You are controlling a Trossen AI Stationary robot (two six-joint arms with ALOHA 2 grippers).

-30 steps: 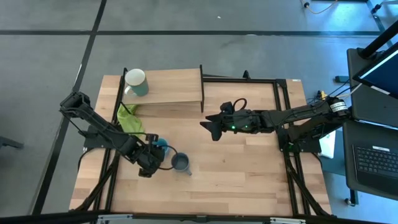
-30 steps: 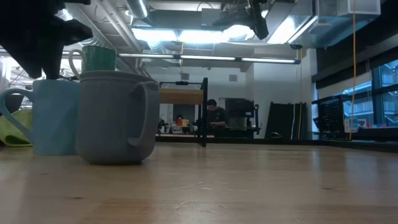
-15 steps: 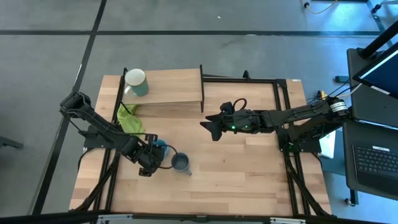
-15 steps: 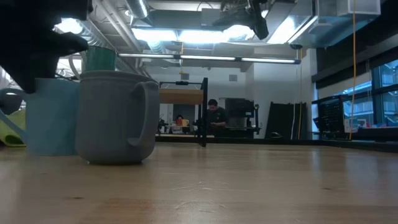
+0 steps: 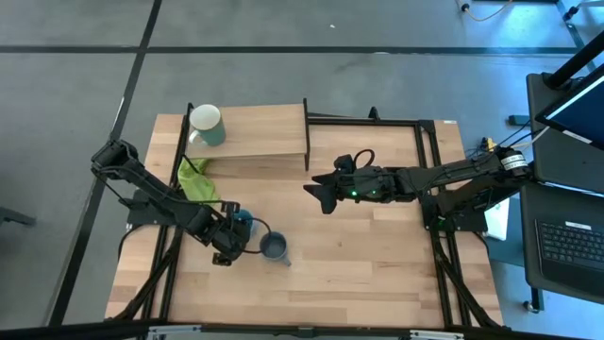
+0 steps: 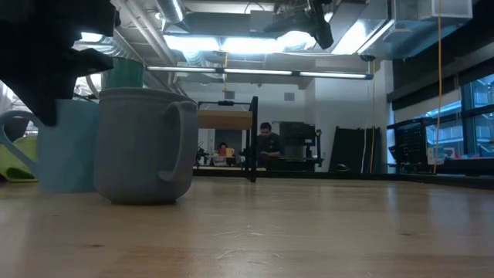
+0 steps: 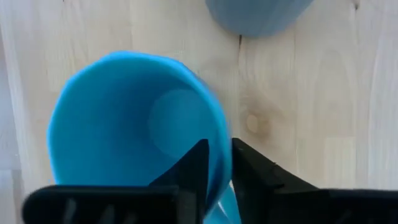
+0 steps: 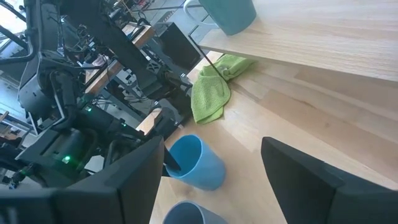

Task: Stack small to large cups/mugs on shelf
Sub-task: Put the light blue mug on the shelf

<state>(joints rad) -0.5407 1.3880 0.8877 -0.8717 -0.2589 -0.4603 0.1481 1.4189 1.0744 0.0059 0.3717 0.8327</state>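
Note:
The light blue mug (image 5: 244, 224) stands on the tabletop, and the dark grey-blue mug (image 5: 275, 247) stands just to its right, nearer the front edge. The pale green mug (image 5: 206, 125) stands on the shelf (image 5: 269, 132) at its left end. My left gripper (image 5: 230, 238) is down at the light blue mug (image 7: 130, 124) and shut on its rim. My right gripper (image 5: 313, 194) hangs open and empty above the table's middle, right of the shelf. In the low view the dark grey-blue mug (image 6: 143, 143) stands in front of the light blue mug (image 6: 69, 147). My left gripper pinches the light blue mug's wall at its rim (image 7: 219, 146), one finger (image 7: 194, 167) inside the mug and one finger (image 7: 249, 171) outside. The fingers come slanting down from the table's near left. The mug's base rests on the table.
A lime-green cloth (image 5: 195, 179) lies crumpled between the shelf and the light blue mug, partly under the shelf's left end. The table right of the dark grey-blue mug is bare wood. A person sits in the room far behind the table (image 6: 268, 143).
My left gripper has come down a little over the light blue mug's rim. The mug has stayed on the table beside the dark grey-blue mug.

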